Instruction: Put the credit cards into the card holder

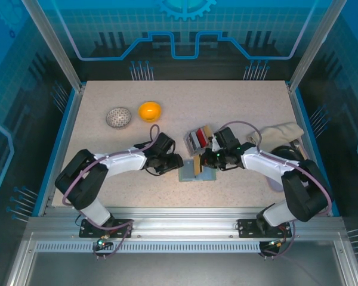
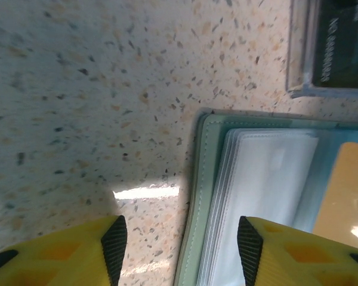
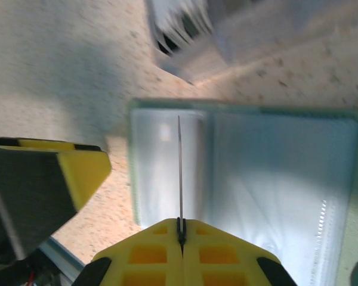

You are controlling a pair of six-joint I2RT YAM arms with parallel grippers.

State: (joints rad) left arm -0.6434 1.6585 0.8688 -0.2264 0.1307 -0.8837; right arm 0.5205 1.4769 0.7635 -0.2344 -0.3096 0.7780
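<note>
The card holder (image 1: 188, 173) lies open on the table, its clear pockets facing up (image 3: 256, 179). My right gripper (image 3: 181, 229) is shut on a thin card (image 3: 179, 167), seen edge-on and standing upright over the holder's left half. In the top view that card (image 1: 197, 167) looks tan, under my right gripper (image 1: 210, 161). My left gripper (image 2: 182, 244) is open low over the holder's left edge (image 2: 203, 196), one finger on each side and neither touching it. The tan card (image 2: 346, 190) shows at the right. More credit cards stand in a clear box (image 1: 200, 139).
A black card sits in the clear box (image 2: 331, 47) just beyond the holder. A patterned bowl (image 1: 119, 117) and an orange bowl (image 1: 150, 111) sit at the back left. A beige cloth (image 1: 283, 132) lies at the right, beside the right arm.
</note>
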